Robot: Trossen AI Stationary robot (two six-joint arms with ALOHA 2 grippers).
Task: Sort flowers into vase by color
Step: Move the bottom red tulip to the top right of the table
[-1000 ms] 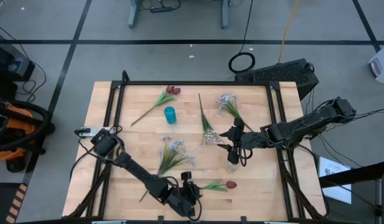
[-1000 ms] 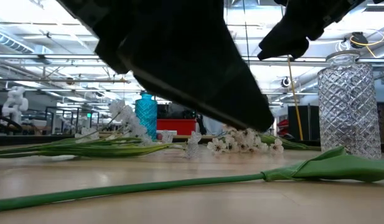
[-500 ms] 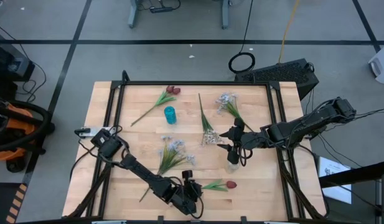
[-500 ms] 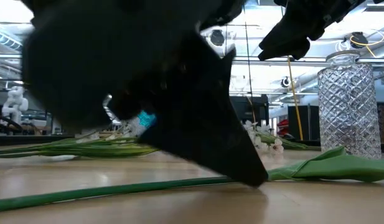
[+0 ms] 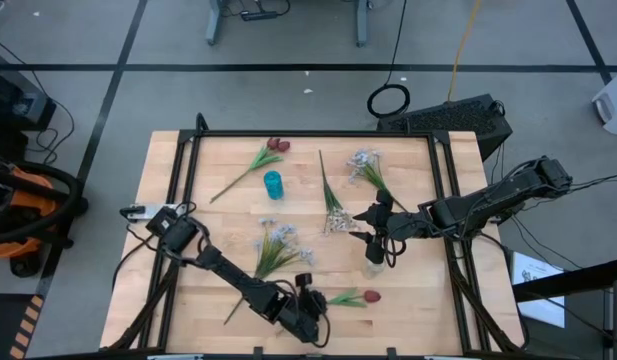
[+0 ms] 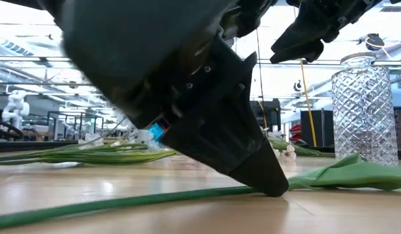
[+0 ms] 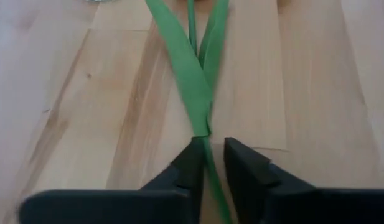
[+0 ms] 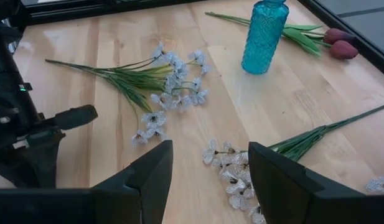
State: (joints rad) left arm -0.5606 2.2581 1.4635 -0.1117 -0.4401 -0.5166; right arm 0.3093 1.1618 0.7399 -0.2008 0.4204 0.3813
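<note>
1. While the red tulip stem (image 5: 350,297) lay near the front edge of the worktop (image 5: 218,225), its bud pointed toward the right side and its green stalk ran back toward the left tool (image 5: 310,302).
2. Its long axis therefore lined up with the left tool's reach, with the stalk passing straight between the two dark fingers (image 7: 190,163), which stood only narrowly apart, close on either side of it.
3. I judged the left arm to be much the nearer; a firm pinch on the stalk looked like the step in hand.
4. Only the left wrist view showed the stalk inside the gap; the high view gave the whole stem's direction.
5. Farther off, the right tool (image 5: 376,222) hung part open and empty beside the clear glass vase (image 6: 364,107).
6. Beyond stood the blue vase (image 5: 274,184) and the white blossom sprays (image 8: 162,81).
</note>
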